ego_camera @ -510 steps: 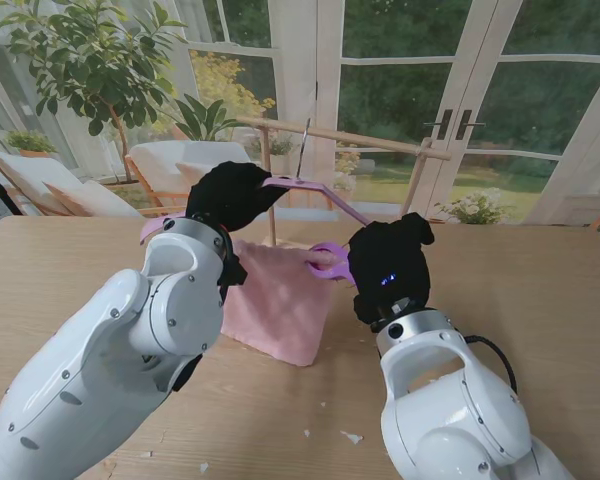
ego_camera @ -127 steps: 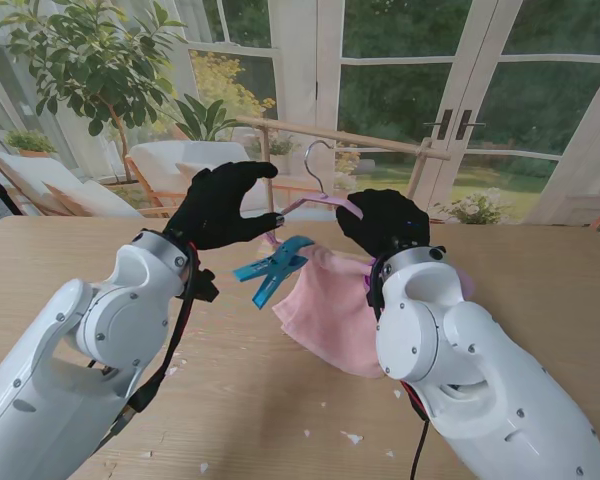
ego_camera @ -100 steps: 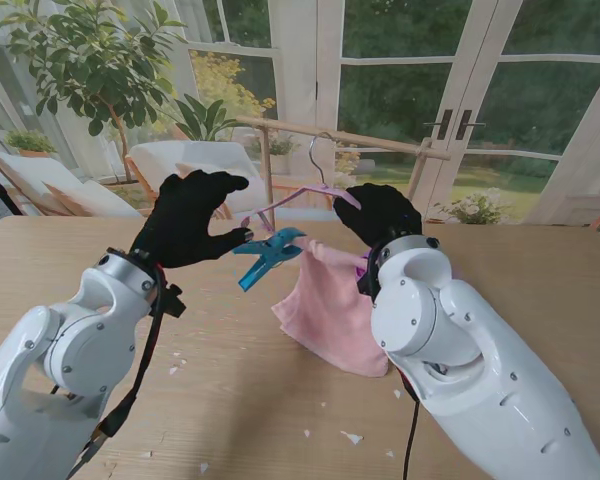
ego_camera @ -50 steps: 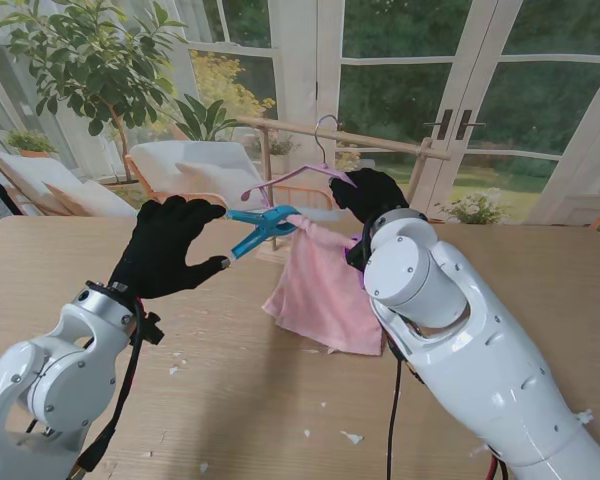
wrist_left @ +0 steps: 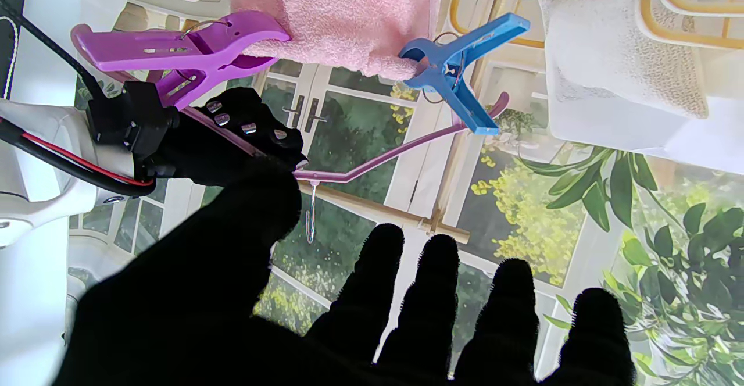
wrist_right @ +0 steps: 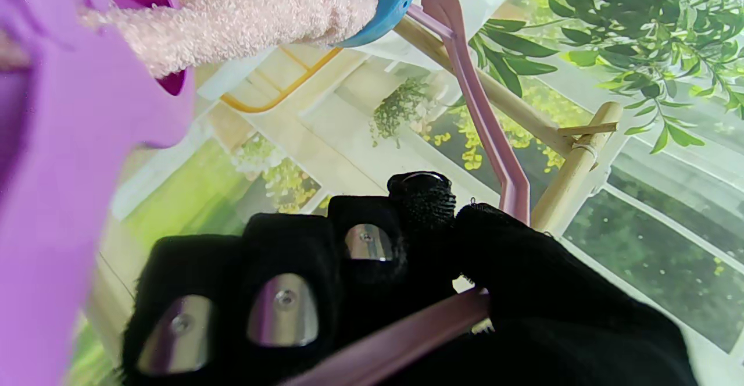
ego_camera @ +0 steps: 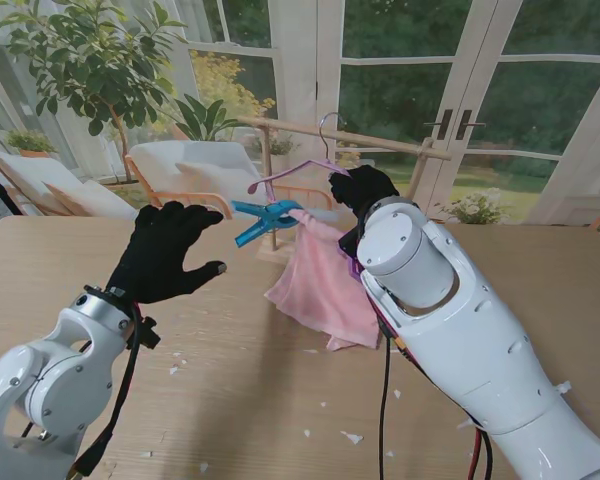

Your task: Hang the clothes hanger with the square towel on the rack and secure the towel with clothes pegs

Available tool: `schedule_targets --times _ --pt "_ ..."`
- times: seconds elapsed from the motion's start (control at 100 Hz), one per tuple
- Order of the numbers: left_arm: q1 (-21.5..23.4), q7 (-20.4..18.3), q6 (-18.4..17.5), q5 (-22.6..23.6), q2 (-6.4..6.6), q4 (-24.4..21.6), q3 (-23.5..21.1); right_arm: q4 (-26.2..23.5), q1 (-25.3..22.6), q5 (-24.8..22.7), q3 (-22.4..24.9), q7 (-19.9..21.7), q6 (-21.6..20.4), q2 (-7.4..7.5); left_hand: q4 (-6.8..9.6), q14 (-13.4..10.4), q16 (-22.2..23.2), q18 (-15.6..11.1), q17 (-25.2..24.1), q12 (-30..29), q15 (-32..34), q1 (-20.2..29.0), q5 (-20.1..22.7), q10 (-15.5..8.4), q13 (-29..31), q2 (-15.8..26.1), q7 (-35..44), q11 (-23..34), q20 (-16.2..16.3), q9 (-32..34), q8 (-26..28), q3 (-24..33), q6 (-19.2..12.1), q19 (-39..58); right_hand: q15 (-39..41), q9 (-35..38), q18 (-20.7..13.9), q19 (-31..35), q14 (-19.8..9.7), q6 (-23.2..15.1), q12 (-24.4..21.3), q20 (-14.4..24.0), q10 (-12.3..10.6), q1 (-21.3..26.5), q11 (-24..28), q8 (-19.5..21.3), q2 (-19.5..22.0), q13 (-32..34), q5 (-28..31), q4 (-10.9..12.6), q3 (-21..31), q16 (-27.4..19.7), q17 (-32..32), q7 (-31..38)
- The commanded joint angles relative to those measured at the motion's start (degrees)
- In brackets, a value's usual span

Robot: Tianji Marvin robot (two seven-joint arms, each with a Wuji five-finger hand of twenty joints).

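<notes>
So the purple hanger [ego_camera: 292,172] is up in the air near the wooden rack [ego_camera: 380,140] at the far side of the table [ego_camera: 540,270], and from the stand view its wire hook [ego_camera: 324,125] looks level with the rail. We honestly can't tell if it's over the bar yet or just in front of it. The pink square towel [ego_camera: 325,275] is draped over the hanger and hangs down toward the tabletop.

Both pegs are already biting the towel: the blue peg [wrist_left: 456,72] on the end toward our left, and the purple peg [wrist_left: 180,49] on the end by our right arm. That makes sense to us, since pegging each end keeps the cloth from sliding off while the hanger gets tilted around.

Our right hand [ego_camera: 360,187] has its fingers [wrist_right: 279,304] wrapped tight round the hanger's arm close to the hook, which we'd guess gives the most control for steering the hook onto the rail. Our left hand [ego_camera: 170,250] is holding nothing, fingers splayed wide, sitting just short of the blue peg and apart from it.

Our read: pegging looks done, and hooking the thing on the rail is what's left to confirm. Chairs and a big leafy plant [ego_camera: 90,60] sit inside, behind the table.
</notes>
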Motion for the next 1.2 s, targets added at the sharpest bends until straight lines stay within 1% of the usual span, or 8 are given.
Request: schedule_targets --times 0.0,0.31,0.75,0.8,0.9,0.96,1.07,1.19 --pt "0.56 -0.64 0.08 0.30 0.00 -0.06 -0.04 0.13 0.42 0.02 0.18 0.85 0.71 -1.01 1.71 -1.21 -0.76 -1.92 -0.52 0.01 -0.66 0.09 0.82 0.31 -2.31 1.42 -0.54 -0.32 -0.80 -0.02 -0.11 -0.52 -0.74 -2.02 3.67 0.29 -2.94 9.71 1.58 0.34 0.57 1.15 1.98 -0.91 3.77 1.05 2.53 1.04 1.07 1.45 -0.07 0.79 0.34 1.46" --pt "1.29 0.01 -0.39 0.96 -0.03 0.39 -0.65 2.77 1.13 2.99 0.82 -0.25 2.74 -2.10 1.69 -1.29 -0.84 -1.96 -0.54 0.11 -0.69 0.03 0.77 0.08 -2.38 1.51 -0.64 -0.54 -1.31 -0.25 -0.11 -0.56 -1.09 -1.90 3.58 0.09 -2.59 9.56 1.95 0.63 0.41 1.68 2.40 -0.63 3.93 1.02 2.41 0.89 1.05 1.43 -0.24 1.04 0.08 1.45" --pt "1.18 0.35 -0.15 1.66 -0.01 1.26 -0.34 4.96 0.88 3.41 1.64 0.09 4.06 -2.11 1.69 -1.29 -0.85 -2.01 -0.56 0.22 -0.65 0.07 1.00 0.17 -2.31 1.52 -0.48 -0.44 -1.77 0.05 -0.02 -0.55 -1.17 -1.74 2.17 -0.96 -1.85 8.29 3.50 0.72 -0.68 2.86 3.58 -0.82 2.70 0.35 0.99 -1.10 0.94 1.44 0.37 1.22 -2.60 0.49" --pt "1.04 0.32 -0.23 1.64 0.00 1.37 -0.25 5.10 0.76 3.09 1.58 -0.03 3.97 -2.09 1.68 -1.31 -0.86 -2.04 -0.56 0.23 -0.64 0.01 0.97 0.20 -2.30 1.62 -0.49 -0.44 -1.80 0.09 -0.02 -0.57 -1.24 -1.71 0.83 -2.11 -1.17 6.64 4.61 0.87 -2.07 4.29 4.66 -0.97 1.65 -1.02 -0.02 -2.59 0.54 1.10 1.28 1.15 -4.56 -0.87" --pt "0.87 0.23 -0.27 1.54 0.01 1.45 -0.11 5.20 0.60 2.08 1.32 0.53 3.53 -1.68 1.68 -1.27 -0.86 -1.99 -0.58 0.23 -0.65 -0.02 1.02 0.27 -2.29 1.63 -0.46 -0.43 -1.84 0.17 -0.01 -0.60 -1.11 -1.68 -4.85 -7.46 0.09 0.71 6.76 1.38 -5.71 6.63 6.71 0.55 -2.86 -9.50 -3.48 -9.08 -4.06 -1.44 2.29 0.44 -12.04 -4.68" --pt "0.84 0.23 -0.26 1.44 0.00 1.45 -0.08 5.41 0.56 1.82 1.27 0.26 3.33 -1.75 1.68 -1.30 -0.86 -1.99 -0.58 0.24 -0.63 -0.08 1.03 0.30 -2.24 1.65 -0.47 -0.44 -1.87 0.16 -0.01 -0.60 -1.15 -1.65 -10.22 -11.74 0.80 -3.54 8.21 2.38 -10.06 7.20 7.83 0.98 -7.45 -15.10 -5.20 -14.57 -7.54 -2.41 3.11 -2.50 -16.93 -7.36" --pt "0.89 0.29 -0.29 1.33 -0.01 1.41 -0.08 5.73 0.60 1.87 1.29 -0.17 2.92 -1.86 1.67 -1.28 -0.86 -1.98 -0.59 0.24 -0.63 -0.07 1.03 0.23 -2.24 1.67 -0.50 -0.44 -1.90 0.19 -0.02 -0.57 -1.00 -1.59 -22.75 -19.29 2.38 -13.68 9.25 4.29 -18.51 4.84 8.54 0.79 -15.68 -23.34 -7.64 -22.76 -13.24 -2.88 4.46 -9.92 -26.21 -13.40" --pt "1.01 0.38 -0.14 1.18 -0.05 1.30 -0.08 5.66 0.64 1.37 1.13 0.19 3.04 -1.67 1.68 -1.28 -0.85 -1.98 -0.61 0.26 -0.62 -0.03 1.04 0.29 -2.22 1.65 -0.50 -0.42 -1.91 0.21 -0.01 -0.51 -0.99 -1.52 -32.38 -24.81 3.88 -23.16 9.14 6.12 -25.60 2.29 8.20 -1.43 -20.81 -27.45 -9.84 -28.25 -16.84 -2.30 7.20 -15.21 -31.64 -19.57"
